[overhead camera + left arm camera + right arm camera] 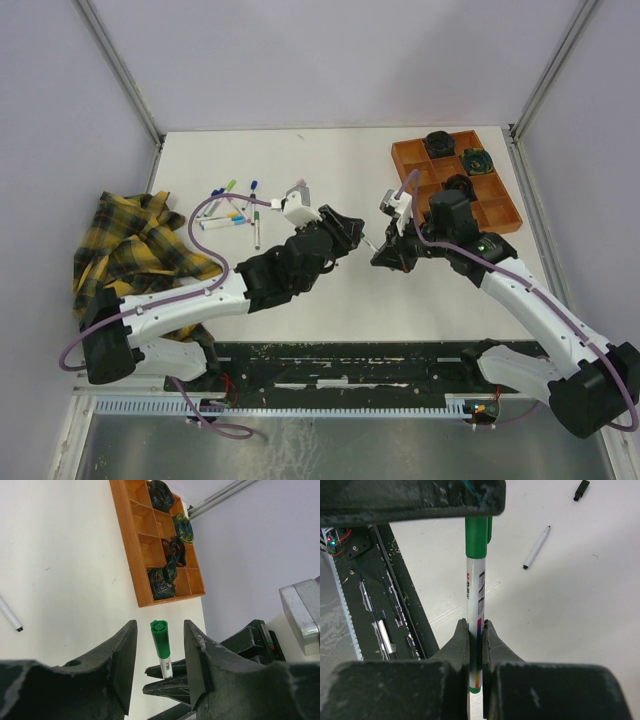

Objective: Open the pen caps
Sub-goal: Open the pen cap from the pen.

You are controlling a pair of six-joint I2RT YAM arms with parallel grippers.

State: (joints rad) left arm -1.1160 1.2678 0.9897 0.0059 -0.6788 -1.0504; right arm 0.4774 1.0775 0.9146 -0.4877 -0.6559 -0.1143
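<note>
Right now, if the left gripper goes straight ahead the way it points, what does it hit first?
The green pen cap, standing between the open jaws of the left gripper; just behind it, apparently, the right gripper, shut on the pen.

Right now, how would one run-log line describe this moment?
right gripper: shut on pen | left gripper: open, jaws either side of green cap, not touching | cap: still on pen

Bright even overhead light, soft shadows

Glossy green plastic pen cap; matt table.
</note>
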